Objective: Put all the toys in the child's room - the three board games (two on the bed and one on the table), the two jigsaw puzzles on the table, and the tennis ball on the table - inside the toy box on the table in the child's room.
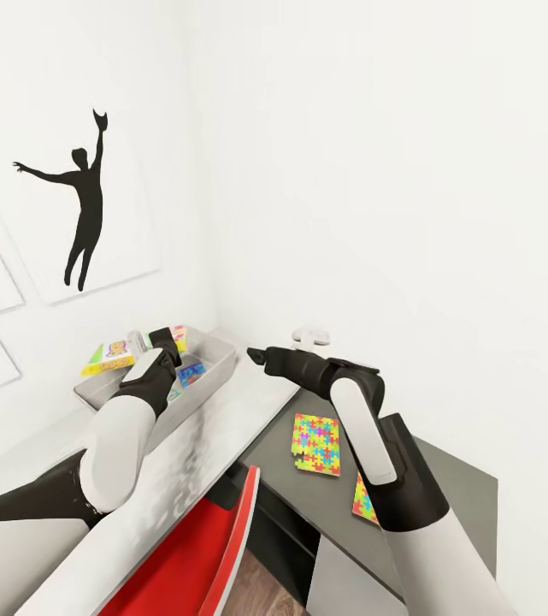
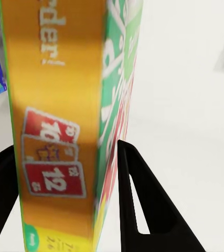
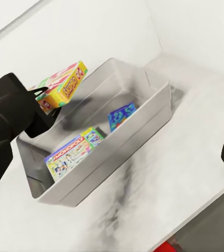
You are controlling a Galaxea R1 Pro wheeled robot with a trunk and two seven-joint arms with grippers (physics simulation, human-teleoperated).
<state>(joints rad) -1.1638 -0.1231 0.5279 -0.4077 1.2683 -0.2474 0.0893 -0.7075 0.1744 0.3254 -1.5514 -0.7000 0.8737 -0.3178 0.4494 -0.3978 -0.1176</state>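
left tool (image 2: 64, 173) gripping board game (image 2: 59, 105), lettering cropped

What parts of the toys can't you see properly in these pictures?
- Second bright jigsaw puzzle sheet, head view: the right arm covers most of it.
- Green and orange card game box, left wrist view: too close, cut off by the edges, lettering blurred.
- Small blue box in the light grey toy bin, right wrist view: its print is too small to read.
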